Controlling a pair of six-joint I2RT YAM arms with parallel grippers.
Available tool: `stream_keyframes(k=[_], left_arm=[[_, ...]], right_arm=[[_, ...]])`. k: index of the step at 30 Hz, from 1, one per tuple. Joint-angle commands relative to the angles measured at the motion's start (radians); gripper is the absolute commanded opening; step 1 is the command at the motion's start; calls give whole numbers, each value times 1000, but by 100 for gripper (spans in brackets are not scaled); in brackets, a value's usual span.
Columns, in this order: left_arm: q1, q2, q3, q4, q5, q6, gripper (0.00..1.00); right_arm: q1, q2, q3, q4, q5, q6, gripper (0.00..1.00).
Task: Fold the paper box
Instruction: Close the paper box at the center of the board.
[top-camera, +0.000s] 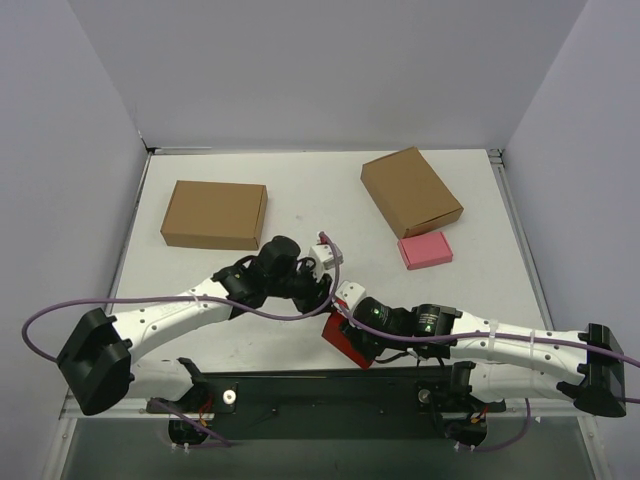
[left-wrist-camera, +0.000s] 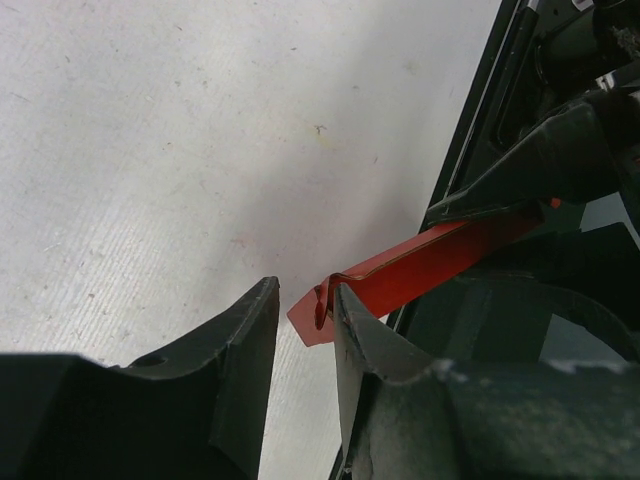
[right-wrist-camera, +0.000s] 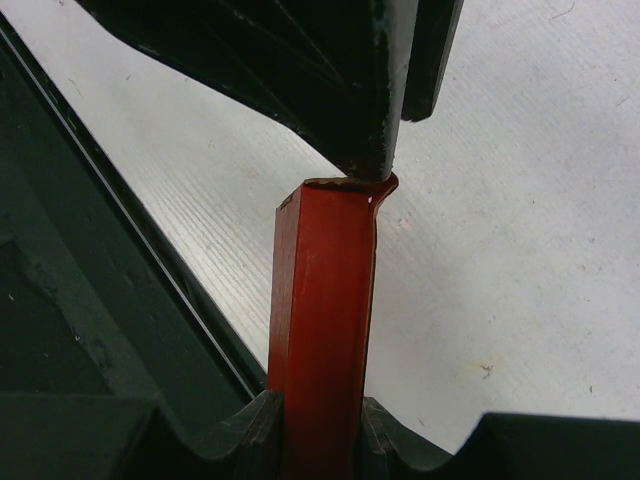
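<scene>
Right wrist view: my right gripper (right-wrist-camera: 320, 405) pinches the paper box (right-wrist-camera: 322, 300) at six o'clock on the table (top-camera: 300, 200); my left gripper (left-wrist-camera: 305, 292), jaws spread, straddles its curled flap tip (left-wrist-camera: 318, 312). Judged best: close squarely, fold along the crease.

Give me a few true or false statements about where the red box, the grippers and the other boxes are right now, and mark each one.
The right gripper grips the paper box. True.
The left gripper is shut tight on the box. False: its jaws stand apart, and one finger touches the box's end.
Three brown boxes lie on the table. False: there are two, the left brown box and the right brown box.
The pink box lies close to the right brown box. True.
The paper box sits at the table's far edge. False: it is at the near edge.
</scene>
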Motion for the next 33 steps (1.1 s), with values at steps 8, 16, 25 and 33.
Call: stream_keyframes(k=[8, 16, 25, 33], left_arm=[[-10, 35, 43, 16, 52, 17, 26], [-40, 45, 54, 17, 44, 11, 4], [-123, 45, 52, -10, -181, -141, 0], [-175, 35, -126, 220, -321, -401, 0]], right_arm=[[6, -22, 43, -21, 2, 3, 18], [6, -7, 38, -21, 11, 5, 17], [6, 53, 68, -52, 122, 31, 17], [4, 131, 86, -71, 206, 64, 15]])
